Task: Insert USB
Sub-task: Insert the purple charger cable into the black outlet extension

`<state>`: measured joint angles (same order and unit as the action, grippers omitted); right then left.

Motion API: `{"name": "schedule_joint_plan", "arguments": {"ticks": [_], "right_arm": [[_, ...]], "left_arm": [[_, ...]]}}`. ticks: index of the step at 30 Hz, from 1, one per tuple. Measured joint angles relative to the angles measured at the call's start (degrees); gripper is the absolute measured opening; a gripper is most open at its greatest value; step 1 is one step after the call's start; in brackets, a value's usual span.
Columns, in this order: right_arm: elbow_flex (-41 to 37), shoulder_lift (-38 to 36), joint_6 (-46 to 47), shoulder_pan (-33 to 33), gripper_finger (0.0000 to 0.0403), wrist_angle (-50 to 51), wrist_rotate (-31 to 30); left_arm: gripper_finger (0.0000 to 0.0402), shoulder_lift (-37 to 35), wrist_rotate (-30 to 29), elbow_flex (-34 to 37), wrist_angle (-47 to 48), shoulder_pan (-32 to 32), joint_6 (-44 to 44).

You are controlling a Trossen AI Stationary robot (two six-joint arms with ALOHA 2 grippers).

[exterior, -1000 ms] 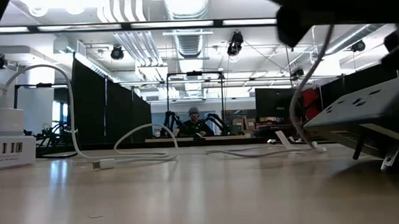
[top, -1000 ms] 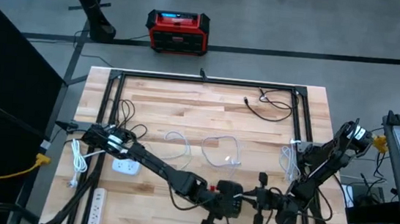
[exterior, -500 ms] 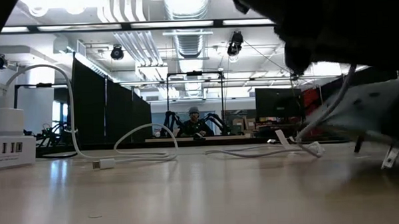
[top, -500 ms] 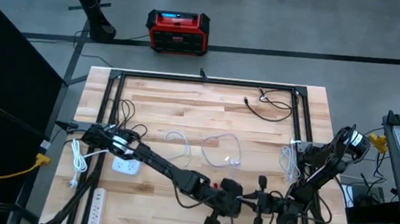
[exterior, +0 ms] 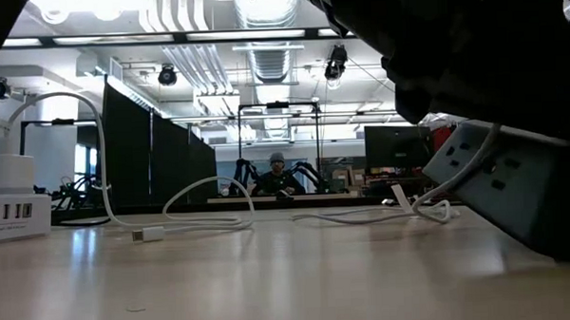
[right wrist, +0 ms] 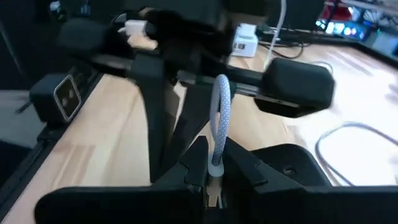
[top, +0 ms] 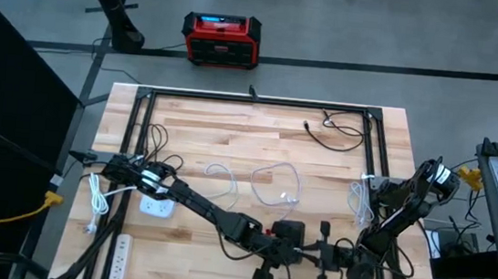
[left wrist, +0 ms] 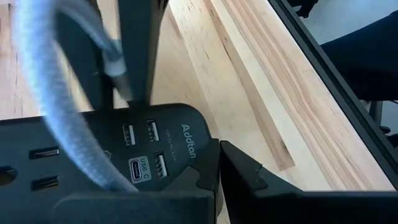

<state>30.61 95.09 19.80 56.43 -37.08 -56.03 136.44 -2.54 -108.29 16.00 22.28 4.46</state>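
A black power strip (left wrist: pixel 93 149) with USB ports (left wrist: pixel 140 134) at one end sits in my shut left gripper (left wrist: pixel 217 171) near the table's front edge (top: pixel 292 229). In the low view the strip (exterior: pixel 500 186) is tilted, its right end lower. My right gripper (right wrist: pixel 211 158) is shut on the plug end of a grey braided cable (right wrist: pixel 221 112). The plug (left wrist: pixel 119 71) stands just over the USB ports, pointing at them. I cannot tell whether it touches the strip. My left gripper holds the power strip by the edge at its USB end (left wrist: pixel 202 155), its two fingers meeting there. The strip itself hides the exact spot. The strip is tilted in the hold. My right gripper pinches the cable's plug (right wrist: pixel 216 169) between its two fingertips (right wrist: pixel 193 165). The cable rises from the plug in a slack arc.
White cable loops (top: pixel 277 183) lie mid-table. A white USB charger (top: pixel 157 208) sits at the left, and a black cable (top: pixel 336 134) lies at the far right. Black frame rails (top: pixel 253 100) border the table. A person (exterior: pixel 278 174) sits far behind.
My left gripper has sunk toward the table with the power strip. The strip has tipped from nearly level to steeply tilted, and its back prongs have gone from sight. My right gripper has rolled at the wrist in place, still shut on the plug.
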Motion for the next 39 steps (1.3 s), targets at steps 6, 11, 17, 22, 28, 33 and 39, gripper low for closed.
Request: {"name": "schedule_joint_plan", "arguments": {"ticks": [6, 11, 17, 22, 28, 33, 39], "right_arm": [[-0.07, 1.33, -3.80, -1.35, 0.0017, 0.13, 3.56], [-0.11, 2.96, -5.82, -2.23, 0.0017, -0.63, 3.40], [-0.24, 4.04, -9.28, -2.46, 0.0017, -3.04, 2.87], [-0.79, 4.04, -9.20, -2.59, 0.0017, -3.06, 1.93], [-0.89, 4.04, -8.25, -2.59, 0.0017, -3.10, 2.04], [-0.98, 4.15, -9.05, -2.63, 0.0017, -3.75, 2.91], [-0.98, 4.15, -9.40, -2.74, 0.0017, -3.83, 3.50]], "left_arm": [[0.0000, 0.04, 0.01, 0.02, 0.01, 0.00, 0.47], [0.0000, 0.04, 0.02, 0.04, 0.10, 0.00, 0.80], [0.0000, 0.09, 0.01, 0.07, 0.17, 0.00, 0.87], [0.0000, 0.13, 0.01, 0.07, 0.19, 0.00, 1.03], [0.0000, 0.23, 0.37, 0.13, 0.79, 0.00, 1.05], [0.0000, 0.83, 0.36, 0.51, 1.69, 0.00, 1.09], [0.0000, 0.46, 0.26, 0.31, 1.45, -0.04, 1.20]]}}
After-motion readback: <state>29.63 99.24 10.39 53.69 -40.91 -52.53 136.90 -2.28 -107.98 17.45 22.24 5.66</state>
